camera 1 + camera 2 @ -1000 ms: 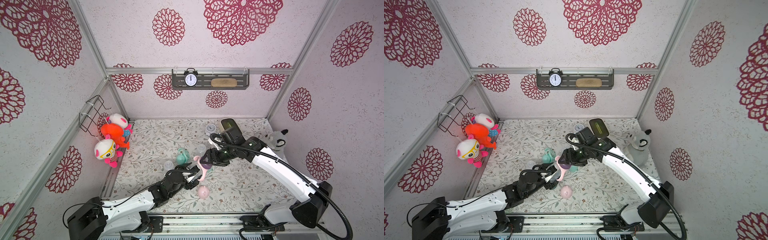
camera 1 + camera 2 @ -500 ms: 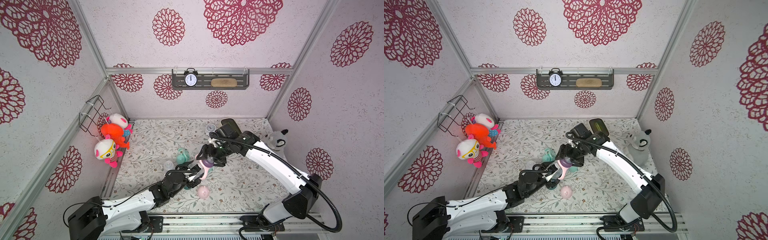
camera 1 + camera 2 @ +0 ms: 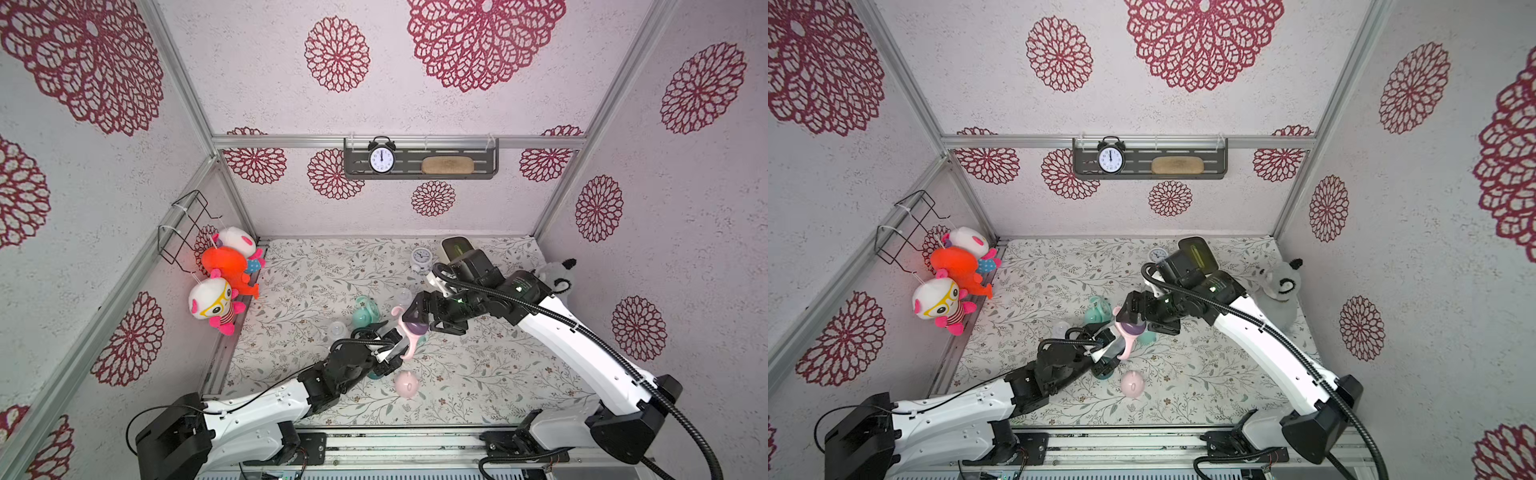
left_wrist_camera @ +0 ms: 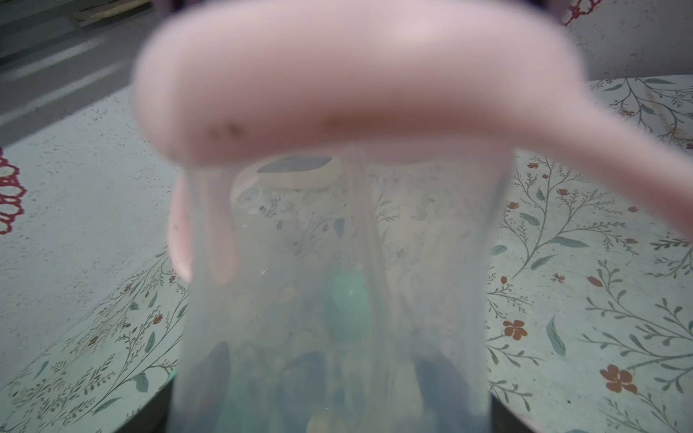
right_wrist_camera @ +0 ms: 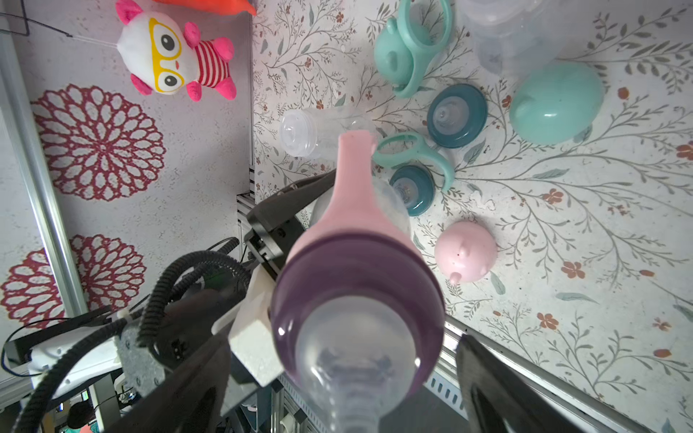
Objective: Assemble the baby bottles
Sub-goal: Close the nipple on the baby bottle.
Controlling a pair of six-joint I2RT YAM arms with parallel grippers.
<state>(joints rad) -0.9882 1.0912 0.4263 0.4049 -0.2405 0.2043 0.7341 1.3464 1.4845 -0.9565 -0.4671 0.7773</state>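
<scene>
The left gripper is clamped on the clear body of the pink bottle. It holds the bottle tilted above the middle of the floral mat, nipple end toward the right arm. In the left wrist view the pink two-handled ring and the clear body fill the frame, blurred.

From the left, plush toys hang on the side wall and a bare clear bottle lies on the mat. Next come a mint handled ring with its cap, a loose mint ring, two teal collars and a mint dome cap. A pink dome cap lies just in front of the held bottle.

The right gripper has its jaws wide on either side of the purple collar, clear of it. The clear nipple points at its camera. Behind it stands a small white alarm clock, and farther right a grey plush.

Dial numerals on the black alarm clock on the wall shelf are too small to read; its hands point near twelve.

Since a second ago the right jaws have spread off the collar, and the bottle has kept its place.

The left arm lies low, stretched from the near left corner toward the centre. The right arm arches from the near right corner, its forearm sloping down to the centre.
</scene>
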